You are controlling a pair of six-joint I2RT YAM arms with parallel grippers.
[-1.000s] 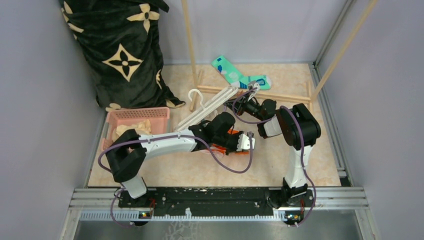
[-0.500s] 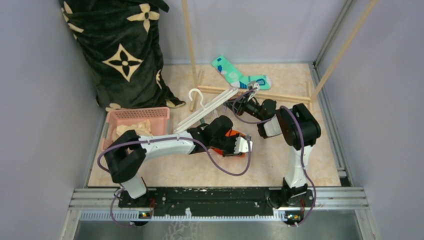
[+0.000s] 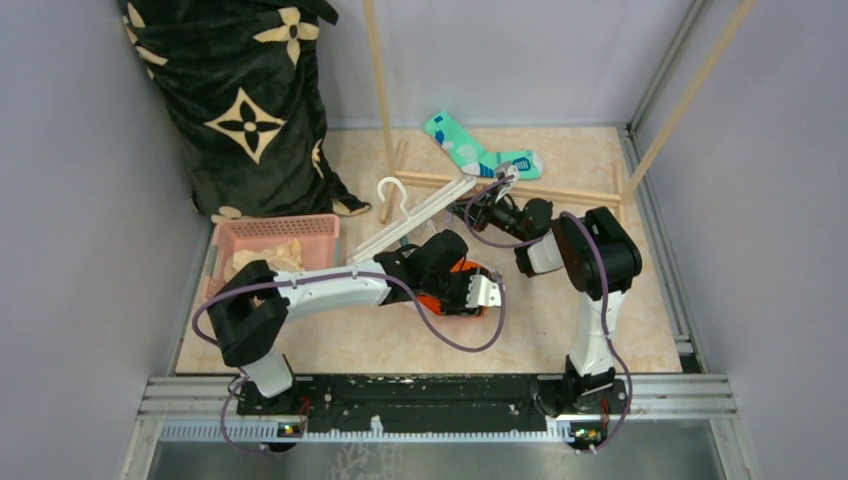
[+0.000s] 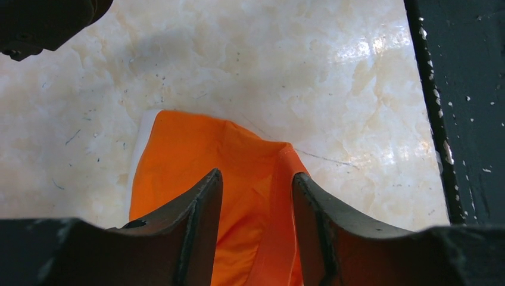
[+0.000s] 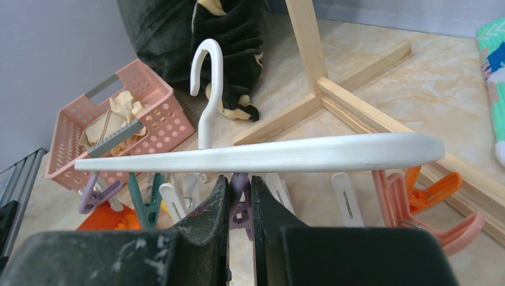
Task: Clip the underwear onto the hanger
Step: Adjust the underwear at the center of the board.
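The orange underwear (image 4: 196, 155) lies on the marble floor with a raised fold running between the fingers of my left gripper (image 4: 256, 176), which stands open just above it. From above, only bits of the underwear (image 3: 440, 303) show under that left gripper (image 3: 488, 290). The white hanger (image 5: 268, 156) is held up level, its hook pointing up and pastel clothespins dangling below. My right gripper (image 5: 239, 177) is shut on a purple clothespin (image 5: 240, 205) under the frame. In the top view the hanger (image 3: 420, 215) slants from the right gripper (image 3: 478, 212) toward the basket.
A pink basket (image 3: 275, 222) with cream cloth sits at the left, below a black flowered blanket (image 3: 240, 100). The wooden rack's base (image 3: 540, 190) and a teal sock (image 3: 470, 150) lie behind the right arm. A black rail (image 4: 470, 107) borders the floor near the left gripper.
My left gripper has opened from shut and let the orange underwear settle on the floor. The right gripper stays shut on the purple clothespin, and the hanger has barely moved.
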